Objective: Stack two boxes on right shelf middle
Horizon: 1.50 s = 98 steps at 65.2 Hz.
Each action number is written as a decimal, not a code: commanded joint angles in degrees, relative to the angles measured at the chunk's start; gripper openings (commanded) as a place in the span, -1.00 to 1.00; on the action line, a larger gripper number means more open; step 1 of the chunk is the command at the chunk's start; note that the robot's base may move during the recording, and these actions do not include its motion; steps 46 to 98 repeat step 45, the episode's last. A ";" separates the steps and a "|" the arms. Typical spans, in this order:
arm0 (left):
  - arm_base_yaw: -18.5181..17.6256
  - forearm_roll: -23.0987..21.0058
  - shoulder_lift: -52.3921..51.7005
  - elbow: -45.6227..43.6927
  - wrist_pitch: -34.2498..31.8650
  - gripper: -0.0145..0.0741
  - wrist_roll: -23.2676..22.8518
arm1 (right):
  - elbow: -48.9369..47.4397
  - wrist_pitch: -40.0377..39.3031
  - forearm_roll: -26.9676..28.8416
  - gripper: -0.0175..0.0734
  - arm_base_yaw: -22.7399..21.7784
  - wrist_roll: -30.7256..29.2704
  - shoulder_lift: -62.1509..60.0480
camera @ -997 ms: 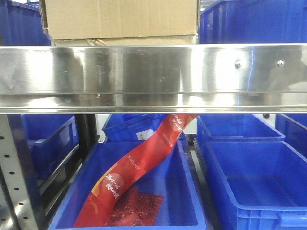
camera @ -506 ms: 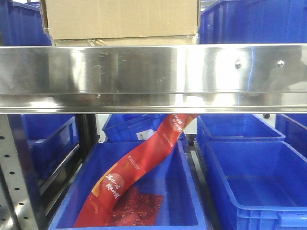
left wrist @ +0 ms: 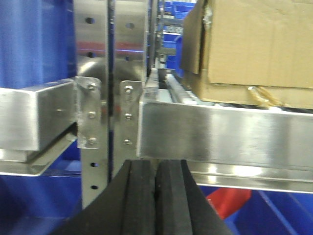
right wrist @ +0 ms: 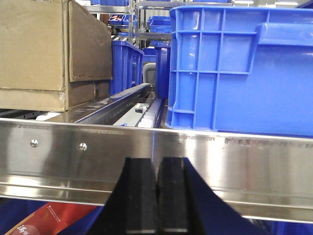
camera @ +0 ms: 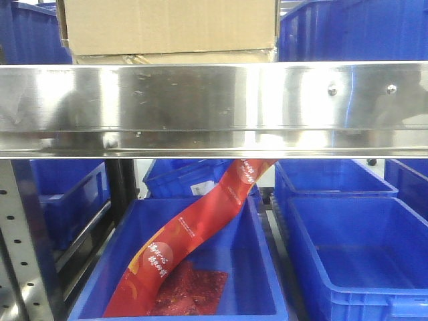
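Left wrist view: left hand (left wrist: 155, 196) pressed together, gripping nothing, just below the shelf (left wrist: 220, 134) rail. Right hand (right wrist: 156, 196) same, empty. A cardboard box sits on the shelf.

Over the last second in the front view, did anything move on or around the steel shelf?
No visible change. The cardboard box sits on the shelf as before, the red packet strip hangs into the blue bin the same way, and only faint reflections on the rail differ. Neither arm enters the front view.
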 commanded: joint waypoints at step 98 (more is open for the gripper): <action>0.40 -0.37 -0.33 -0.06 -1.47 -0.92 0.55 | 0.10 -1.25 -0.63 -0.97 -0.18 0.09 -0.22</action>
